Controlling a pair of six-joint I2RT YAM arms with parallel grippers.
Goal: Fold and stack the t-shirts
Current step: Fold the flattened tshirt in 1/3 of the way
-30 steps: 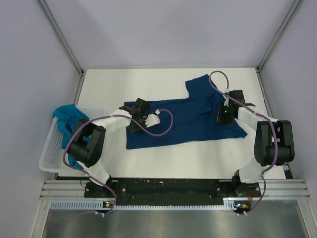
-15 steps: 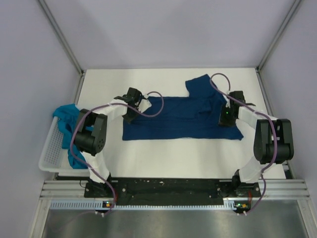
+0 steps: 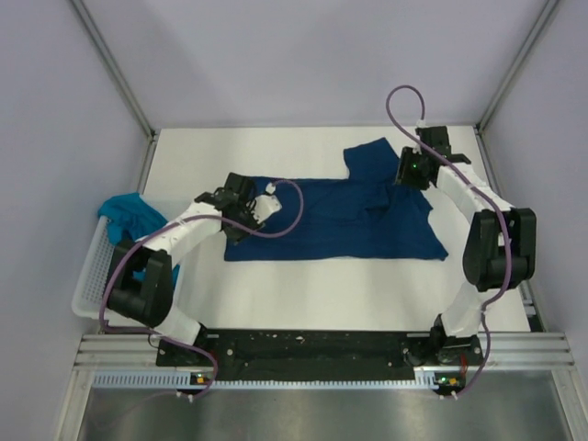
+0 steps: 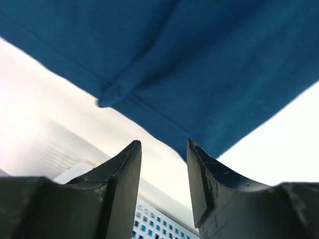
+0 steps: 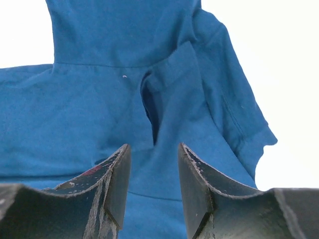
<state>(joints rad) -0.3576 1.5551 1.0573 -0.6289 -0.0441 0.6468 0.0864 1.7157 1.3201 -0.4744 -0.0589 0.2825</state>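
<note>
On the white table [image 3: 303, 294], mid-frame, a dark navy t-shirt [image 3: 331, 220] lies flat as a wide band running left to right, w/ one short sleeve sticking out toward the far side near its right end. The left gripper [image 3: 265, 208] sits at the shirt's near left corner. Its wrist view shows two dark fingers [image 4: 124, 174] parted, nothing btwn them, and the shirt's stitched hem and a small folded corner just beyond the tips. The right gripper [image 3: 409, 171] hangs over the shirt's far right part, beside the sleeve. Its fingers [image 5: 117, 174] are also parted and empty, w/ creased cloth and a dark fold line under the gap. Both arms rise from bases at the near edge. The left elbow juts out left, next to a white lattice basket [image 3: 90, 285], and the forearm reaches right and away. The right elbow bends at the table's right side, forearm stretched away and slightly left. Both forearms are wrapped in white, each w/ a looping purple cable. A teal t-shirt [image 3: 129, 216] is bunched in the basket's far end, draped over its rim, well apart from both grippers. The navy cloth looks soft and matte, w/ shallow wrinkles.
</note>
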